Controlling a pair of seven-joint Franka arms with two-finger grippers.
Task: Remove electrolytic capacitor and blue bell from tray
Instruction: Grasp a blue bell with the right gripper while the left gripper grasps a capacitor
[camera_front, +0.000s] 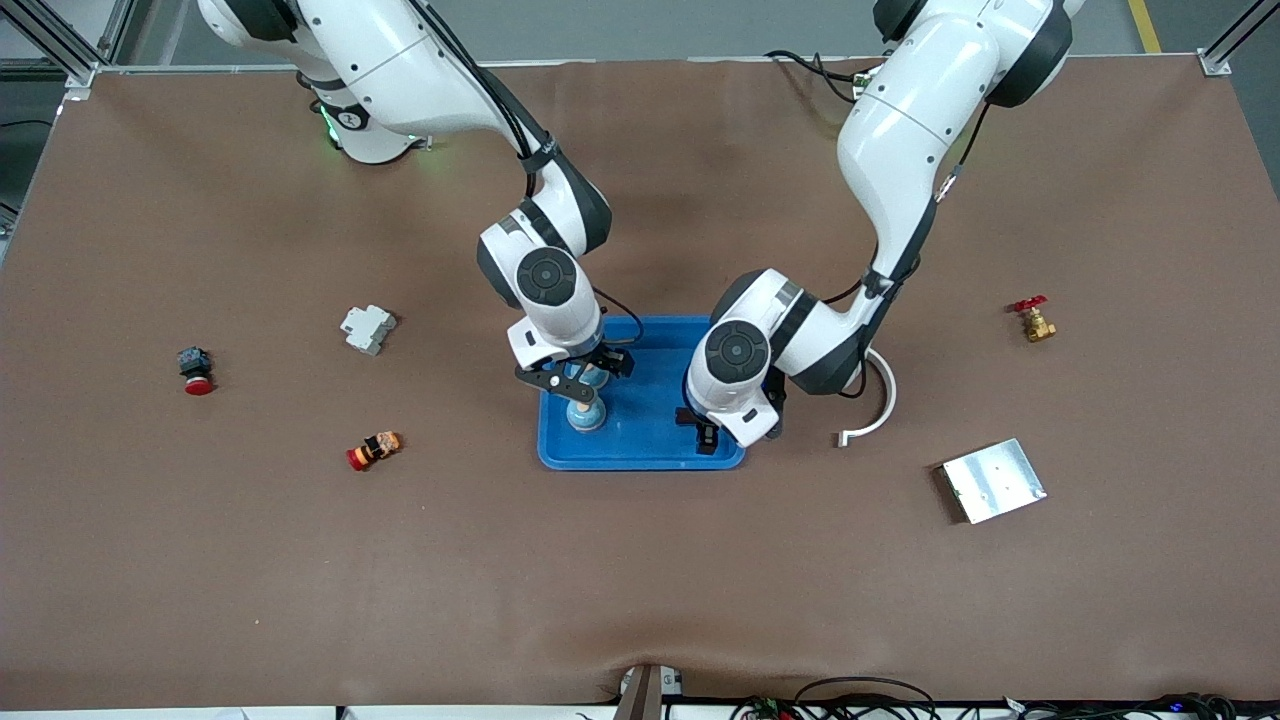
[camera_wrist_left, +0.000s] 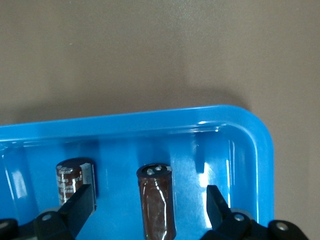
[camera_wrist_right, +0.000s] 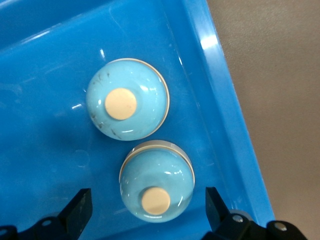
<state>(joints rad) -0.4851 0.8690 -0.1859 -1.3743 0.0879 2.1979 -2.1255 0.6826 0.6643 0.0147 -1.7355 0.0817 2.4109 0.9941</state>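
Inside the tray (camera_front: 655, 455), the electrolytic capacitor (camera_wrist_left: 158, 202) at four o'clock and blue bell (camera_wrist_right: 157, 181) at eight are straddled by the spread left gripper (camera_wrist_left: 150, 206) and right gripper (camera_wrist_right: 148, 209); closing is needed next.

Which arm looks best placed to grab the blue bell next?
The right. Its open gripper hangs over a bell in the tray, fingers either side. The left gripper, also open, straddles a capacitor instead.

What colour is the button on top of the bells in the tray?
Cream, on each pale blue bell; clearest in the right wrist view.
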